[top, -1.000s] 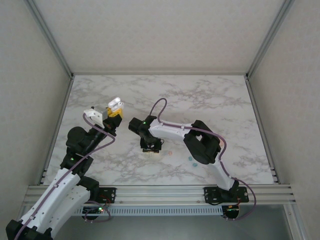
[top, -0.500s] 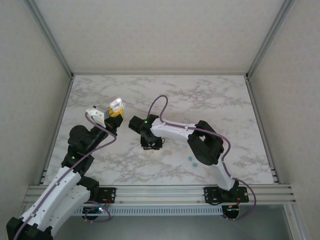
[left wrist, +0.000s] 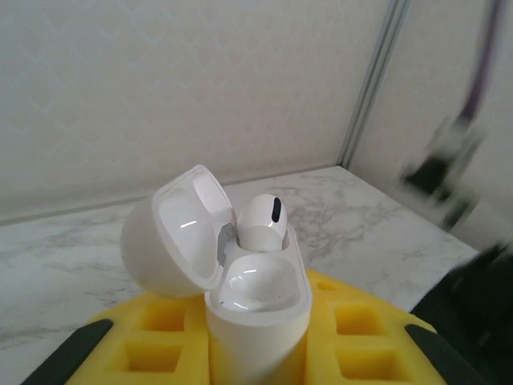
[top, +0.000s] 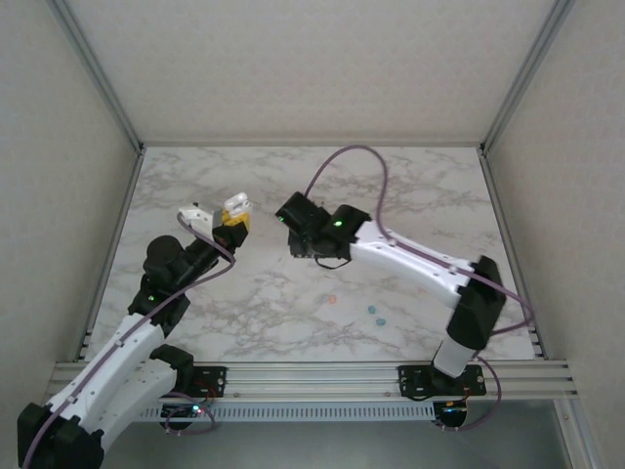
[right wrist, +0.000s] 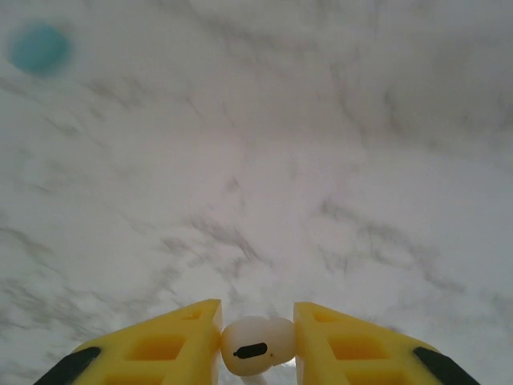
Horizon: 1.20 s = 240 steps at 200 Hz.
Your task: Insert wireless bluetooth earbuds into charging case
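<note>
My right gripper [right wrist: 256, 335], clamped on a white earbud [right wrist: 253, 350], has lifted off the desk [top: 430, 200] and moved toward the back of the table; the open charging case [left wrist: 256, 317] is clamped in my left gripper [top: 230, 222]. One socket holds a seated earbud [left wrist: 263, 218] and the other is free, so insertion looks next

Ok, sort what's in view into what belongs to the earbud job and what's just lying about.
In the job: open white charging case in the left gripper; seated white earbud inside it; held white earbud in the right gripper.

Lying about: small pink-orange piece and two small teal pieces, loose on the table.
</note>
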### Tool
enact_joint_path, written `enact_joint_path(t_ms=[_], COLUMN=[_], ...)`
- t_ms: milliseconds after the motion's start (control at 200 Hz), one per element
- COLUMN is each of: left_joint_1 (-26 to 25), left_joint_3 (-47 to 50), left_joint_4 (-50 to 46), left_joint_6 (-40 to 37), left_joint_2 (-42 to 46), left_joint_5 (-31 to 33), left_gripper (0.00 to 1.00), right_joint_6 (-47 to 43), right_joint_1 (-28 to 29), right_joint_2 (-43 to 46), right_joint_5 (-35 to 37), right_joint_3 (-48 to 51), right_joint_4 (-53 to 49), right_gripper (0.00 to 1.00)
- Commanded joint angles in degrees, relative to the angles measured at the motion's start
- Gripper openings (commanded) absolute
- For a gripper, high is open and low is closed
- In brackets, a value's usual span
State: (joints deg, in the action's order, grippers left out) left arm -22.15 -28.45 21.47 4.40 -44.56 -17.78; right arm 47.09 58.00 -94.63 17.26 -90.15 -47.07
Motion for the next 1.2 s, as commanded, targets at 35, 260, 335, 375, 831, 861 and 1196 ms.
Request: enact_joint_path(t_ms=[35, 260, 335, 375, 831, 861, 1196], left_joint_1=[-2.4, -8.1, -9.5, -10.2, -14.9, -15.1, -15.6], left_joint_3=[-3.3, -4.1, -5.1, -6.0, -9.7, -9.9, -10.3], left_joint_4=[8.0, 20.4, 22.9, 23.4, 26.1, 26.0, 25.5], left_joint_6=[2.4, 2.5, 2.0, 1.2, -2.1, -2.1, -2.0], left_joint_2=[-4.9, -14.3, -17.0, -18.5, -25.5, -25.6, -25.6], left_joint_5=[-3.2, -3.5, -3.9, -4.4, -4.7, -4.5, -4.1], left_gripper=[0.17, 0.16, 0.16, 0.16, 0.16, 0.16, 0.16], right_joint_6=[-7.4, -12.1, -12.2, -12.3, -10.8, -10.6, -9.9], right_joint_1=[-0.5, -0.8, -0.9, -0.9, -1.9, -2.0, -2.4], right_joint_2=[7.9, 16.0, 17.7, 18.4, 20.1, 19.8, 16.9], right_joint_5=[7.5, 6.1, 4.8, 4.0, 1.0, 0.7, -0.4], right_joint_3=[2.0, 6.9, 8.5, 9.5, 15.8, 15.6, 15.1], right_joint_4=[11.2, 25.9, 29.1, 30.7, 39.6, 39.5, 40.4], right_gripper=[0.29, 0.29, 0.29, 0.29, 0.30, 0.30, 0.30])
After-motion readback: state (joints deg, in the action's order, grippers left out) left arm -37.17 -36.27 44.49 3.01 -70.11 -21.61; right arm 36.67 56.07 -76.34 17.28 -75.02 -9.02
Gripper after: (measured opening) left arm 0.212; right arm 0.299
